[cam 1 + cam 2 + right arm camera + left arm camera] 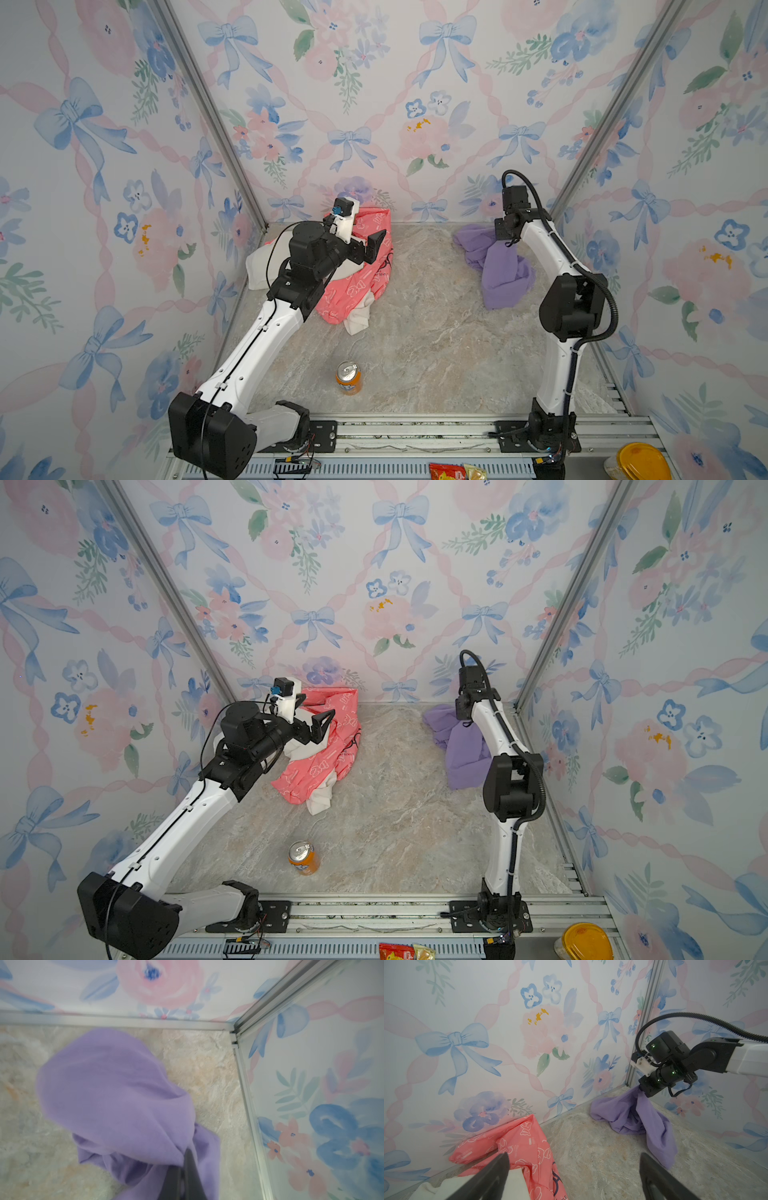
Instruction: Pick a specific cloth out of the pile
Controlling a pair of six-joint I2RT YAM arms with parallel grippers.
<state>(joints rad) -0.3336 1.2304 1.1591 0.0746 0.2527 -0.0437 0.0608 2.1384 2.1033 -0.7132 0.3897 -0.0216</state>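
Marbled tabletop (432,340) by the far right corner is where we work: the right gripper (641,1089) is pinched shut on a bunched fold of the cloth (654,1126), the lavender one, which drapes from that pinch onto the surface, well apart from the pile (357,274) on the far left. For a clean lift, we judge we should rise straight and slowly until the trailing hem clears the surface, watching that the thin fold does not slip. The left gripper (372,247) hovers over the pile, jaws wide and empty.
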